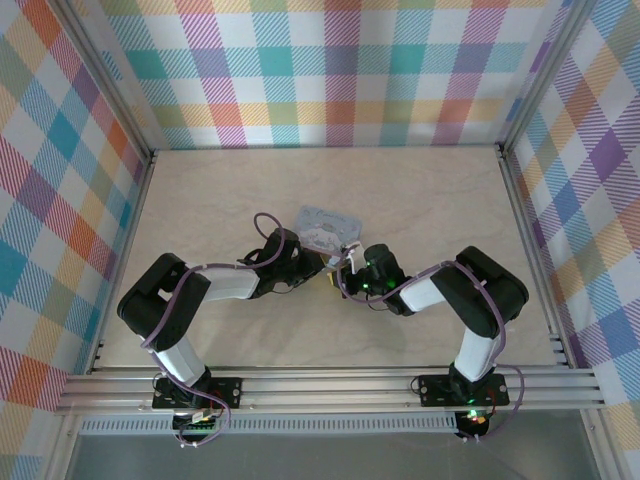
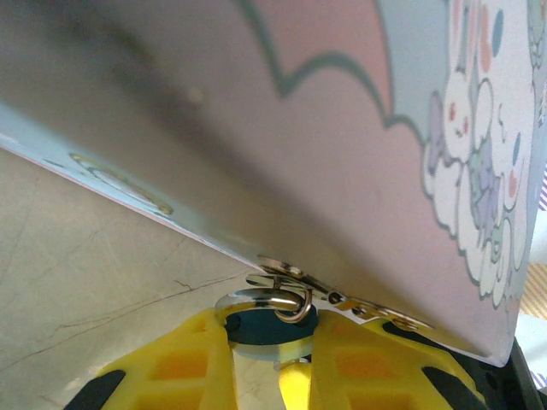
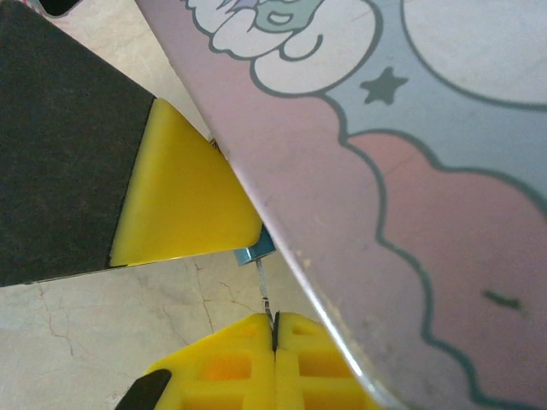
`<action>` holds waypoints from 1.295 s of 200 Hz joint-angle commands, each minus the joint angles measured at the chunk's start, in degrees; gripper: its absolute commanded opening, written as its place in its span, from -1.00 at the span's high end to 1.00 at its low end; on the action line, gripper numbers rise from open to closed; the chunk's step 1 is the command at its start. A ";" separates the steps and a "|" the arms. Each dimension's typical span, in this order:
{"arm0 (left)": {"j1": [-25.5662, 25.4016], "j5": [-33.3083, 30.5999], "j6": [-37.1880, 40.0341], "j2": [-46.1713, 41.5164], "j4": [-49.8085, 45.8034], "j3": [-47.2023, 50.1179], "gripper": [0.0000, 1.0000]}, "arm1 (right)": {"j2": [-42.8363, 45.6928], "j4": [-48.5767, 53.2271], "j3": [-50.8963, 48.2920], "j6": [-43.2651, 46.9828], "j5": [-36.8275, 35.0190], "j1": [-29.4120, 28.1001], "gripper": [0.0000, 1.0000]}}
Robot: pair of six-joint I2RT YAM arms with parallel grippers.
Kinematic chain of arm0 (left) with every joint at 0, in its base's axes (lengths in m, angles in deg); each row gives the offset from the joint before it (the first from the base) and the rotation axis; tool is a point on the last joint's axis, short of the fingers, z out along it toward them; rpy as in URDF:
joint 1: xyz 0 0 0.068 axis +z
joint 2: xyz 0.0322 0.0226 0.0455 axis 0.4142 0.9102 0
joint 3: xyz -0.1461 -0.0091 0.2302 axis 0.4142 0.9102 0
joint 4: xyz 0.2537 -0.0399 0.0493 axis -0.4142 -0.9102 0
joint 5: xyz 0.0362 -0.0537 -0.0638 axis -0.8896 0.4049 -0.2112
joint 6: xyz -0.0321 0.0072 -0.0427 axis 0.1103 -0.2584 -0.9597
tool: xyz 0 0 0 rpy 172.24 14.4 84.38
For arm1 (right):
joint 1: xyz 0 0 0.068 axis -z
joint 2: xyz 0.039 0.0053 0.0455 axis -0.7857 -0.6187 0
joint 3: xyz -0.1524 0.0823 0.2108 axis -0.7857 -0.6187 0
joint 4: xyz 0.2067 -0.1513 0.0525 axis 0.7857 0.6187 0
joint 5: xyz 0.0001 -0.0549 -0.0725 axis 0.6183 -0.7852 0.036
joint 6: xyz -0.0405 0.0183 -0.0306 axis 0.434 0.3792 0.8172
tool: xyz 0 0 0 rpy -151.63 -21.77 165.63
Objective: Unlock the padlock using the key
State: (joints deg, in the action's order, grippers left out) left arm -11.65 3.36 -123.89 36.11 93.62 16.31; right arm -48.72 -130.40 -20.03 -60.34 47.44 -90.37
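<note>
Yellow-fingered left gripper (image 2: 269, 346) clamps the padlock (image 2: 256, 327), which hangs from the tin's (image 2: 342, 128) hasp at its 6 o'clock edge. Right gripper (image 3: 275, 329) is pinched on the key (image 3: 264, 290), blade pointing 12 o'clock into the padlock. Suggest: twist about the blade's axis, no side load.

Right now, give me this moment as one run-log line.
left gripper: shut on padlock at clasp of tin | right gripper: shut on key | key tip at padlock, insertion unclear

You face a lab test cell: pastel plaid cloth walls (image 1: 330, 70) at twelve o'clock, silver aluminium rails (image 1: 330, 385) at six.
</note>
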 commanded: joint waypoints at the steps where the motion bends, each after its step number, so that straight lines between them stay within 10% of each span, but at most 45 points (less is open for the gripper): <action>1: -1.31 5.14 -0.12 -0.40 -0.73 -0.72 0.61 | -0.70 -7.18 0.99 1.55 -0.08 1.01 1.00; 259: -1.37 5.22 -0.28 0.61 0.15 -0.30 0.61 | 0.16 -10.97 0.97 -0.54 4.41 1.50 1.00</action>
State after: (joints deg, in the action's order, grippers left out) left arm -11.63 2.94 -123.89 36.11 93.66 16.31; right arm -51.34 -135.14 -20.32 -60.32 51.33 -89.23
